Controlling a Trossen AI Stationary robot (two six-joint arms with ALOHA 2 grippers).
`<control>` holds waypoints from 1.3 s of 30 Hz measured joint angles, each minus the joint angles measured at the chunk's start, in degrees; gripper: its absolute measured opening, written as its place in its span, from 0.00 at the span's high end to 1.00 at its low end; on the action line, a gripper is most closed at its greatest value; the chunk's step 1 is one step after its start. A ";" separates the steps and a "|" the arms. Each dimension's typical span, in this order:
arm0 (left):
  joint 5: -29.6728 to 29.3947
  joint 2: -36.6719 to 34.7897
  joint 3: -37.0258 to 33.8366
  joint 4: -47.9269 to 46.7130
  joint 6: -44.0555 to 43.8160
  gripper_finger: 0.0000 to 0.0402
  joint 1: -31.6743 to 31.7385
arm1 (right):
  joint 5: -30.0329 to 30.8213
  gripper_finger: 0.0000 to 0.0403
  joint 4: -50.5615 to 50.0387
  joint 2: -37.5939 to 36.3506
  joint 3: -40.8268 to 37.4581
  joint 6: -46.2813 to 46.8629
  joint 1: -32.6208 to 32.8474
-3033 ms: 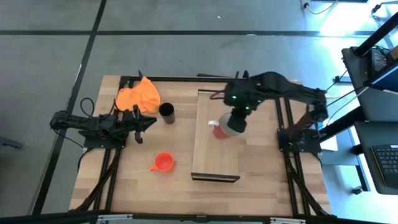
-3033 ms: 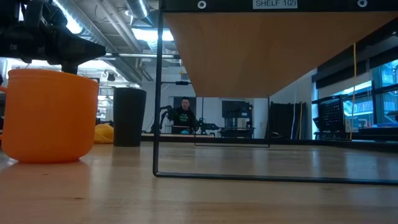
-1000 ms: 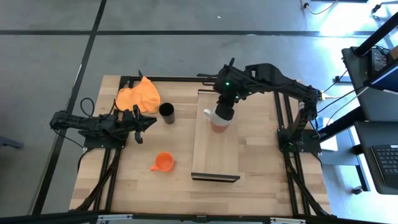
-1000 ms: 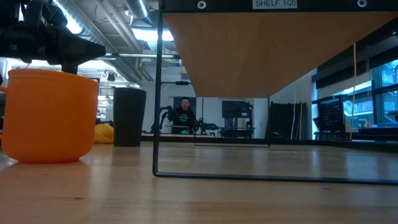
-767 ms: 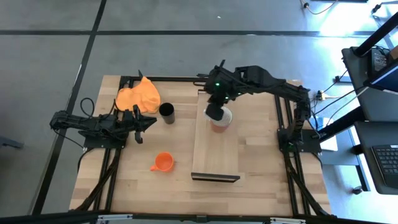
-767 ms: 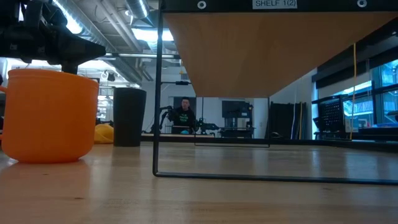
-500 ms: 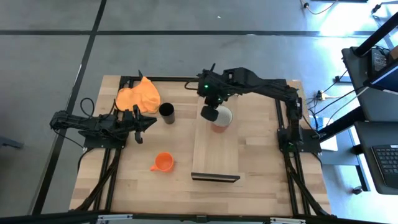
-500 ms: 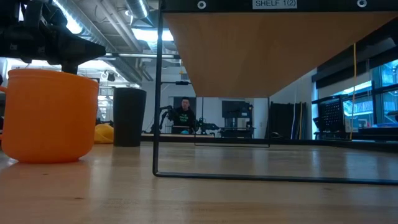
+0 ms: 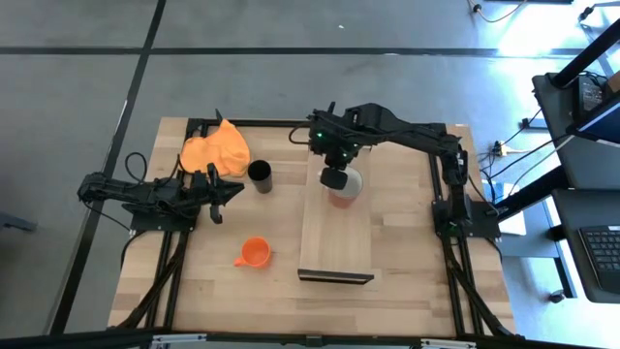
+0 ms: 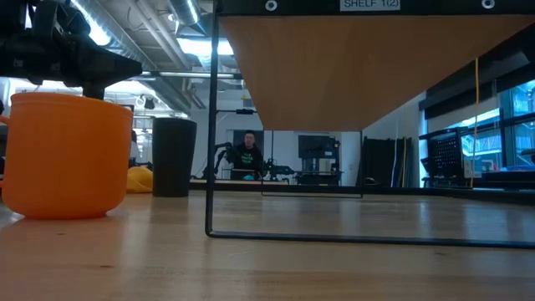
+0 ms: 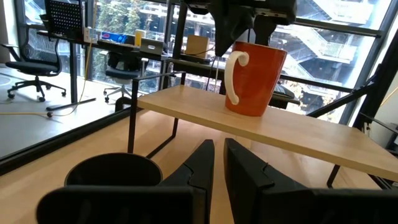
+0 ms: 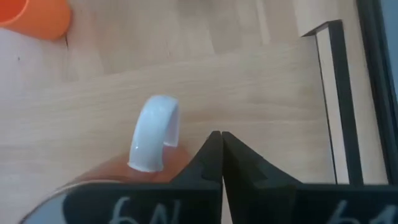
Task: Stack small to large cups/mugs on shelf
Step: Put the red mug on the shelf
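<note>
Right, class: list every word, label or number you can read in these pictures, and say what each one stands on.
"SHELF 1(2)": a small white label on the dark front bracket of the shelf, in the low view.
Pale marks on the right gripper body: they resemble "6" and "N", but cannot be read surely.
Nothing else is readable.

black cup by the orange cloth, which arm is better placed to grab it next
Left, probably. The left gripper sits right beside the black cup, fingers shut. The right gripper is over the white-and-red mug on the shelf, farther off.
</note>
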 joint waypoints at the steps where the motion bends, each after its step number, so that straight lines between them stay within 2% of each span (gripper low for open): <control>1: 0.00 -0.02 0.02 0.02 0.00 0.92 0.02 | -0.05 0.99 0.09 0.00 0.00 -0.03 0.00; 8: -0.02 0.00 0.00 0.00 0.00 0.92 0.00 | -1.97 0.98 0.27 0.00 0.00 -0.09 0.02; 22: 0.00 -0.02 0.00 0.00 0.00 0.92 0.02 | -10.14 0.98 3.28 0.00 0.00 -0.12 0.23; 39: -0.01 -0.02 0.02 0.01 -0.02 0.92 0.02 | -10.61 0.98 3.24 0.00 0.00 -0.15 3.36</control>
